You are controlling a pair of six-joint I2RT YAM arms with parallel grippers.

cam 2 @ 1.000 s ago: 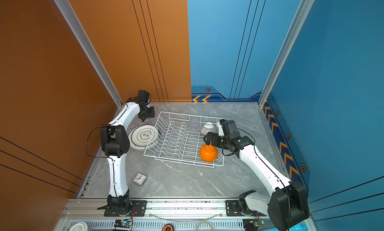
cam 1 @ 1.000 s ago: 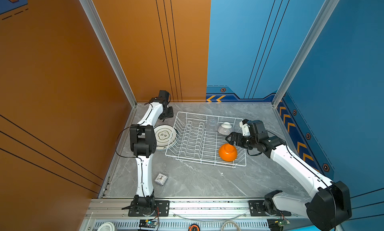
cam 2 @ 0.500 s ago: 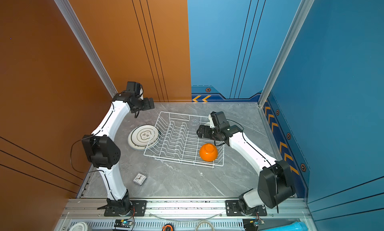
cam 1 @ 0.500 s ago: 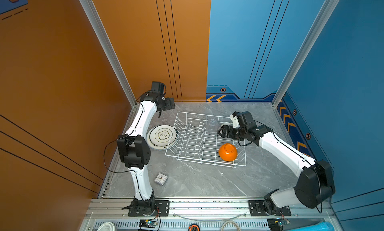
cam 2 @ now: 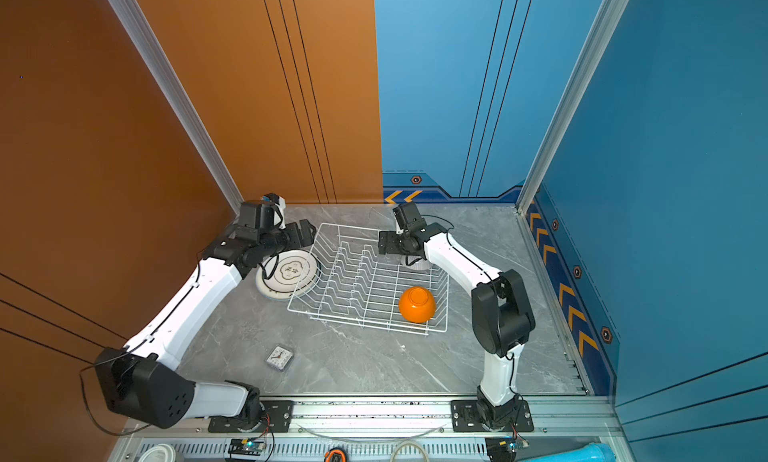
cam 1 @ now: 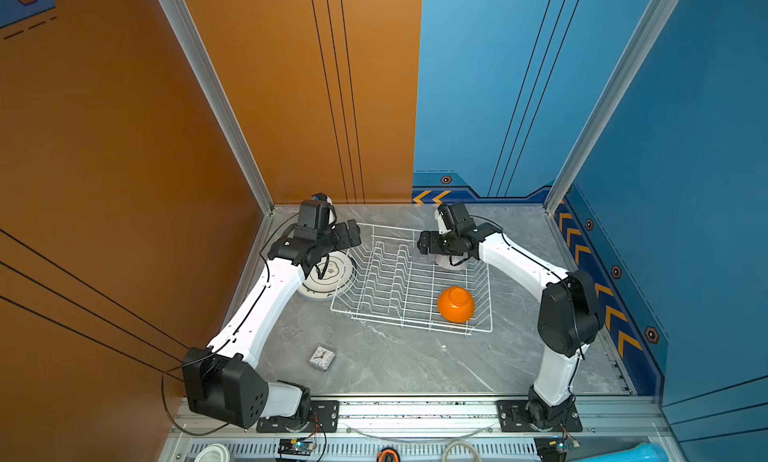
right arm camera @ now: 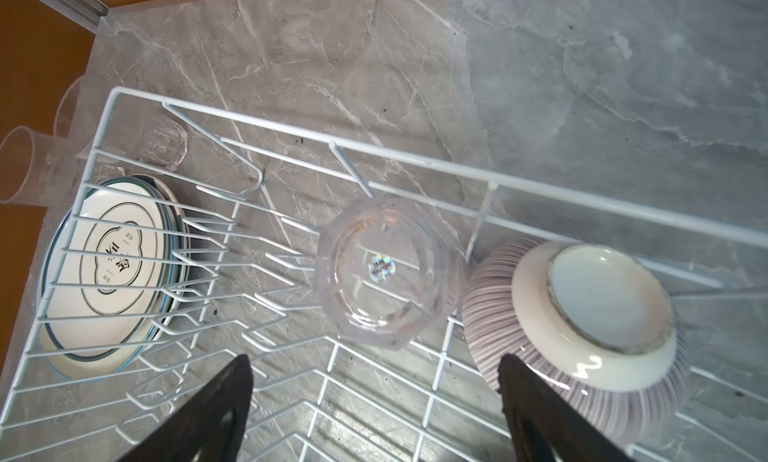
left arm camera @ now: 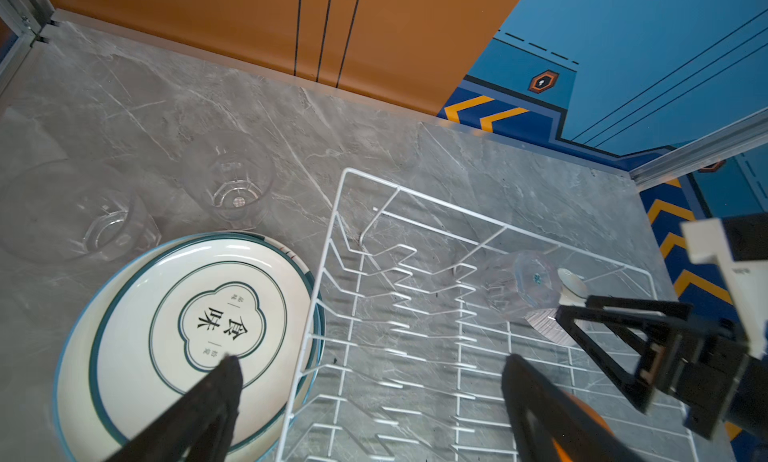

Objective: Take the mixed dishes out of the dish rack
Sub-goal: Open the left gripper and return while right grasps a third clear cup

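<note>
The white wire dish rack (cam 1: 399, 325) (cam 2: 357, 319) stands mid-table. An orange bowl (cam 1: 456, 304) (cam 2: 417, 304) sits upside down in its front right corner. At the rack's rear, a ribbed white bowl (right arm camera: 582, 314) (cam 1: 451, 264) lies bottom-up beside a clear tumbler (right arm camera: 382, 273) (left arm camera: 519, 285). My right gripper (right arm camera: 374, 362) (cam 1: 424, 246) hovers open just above these two, empty. Three stacked plates (cam 1: 328, 277) (left arm camera: 183, 335) lie on the table left of the rack. My left gripper (left arm camera: 372, 366) (cam 1: 353, 231) is open and empty over the rack's rear left edge.
Two clear tumblers (left arm camera: 239, 190) (left arm camera: 83, 223) stand on the table in the back left corner, behind the plates. A small square clock (cam 1: 322, 358) (cam 2: 279, 357) lies near the front left. The orange wall runs close along the left side.
My left gripper opened fully and rose from the back left corner. My right gripper moved from beside the orange bowl to the rack's rear, over the ribbed bowl.
</note>
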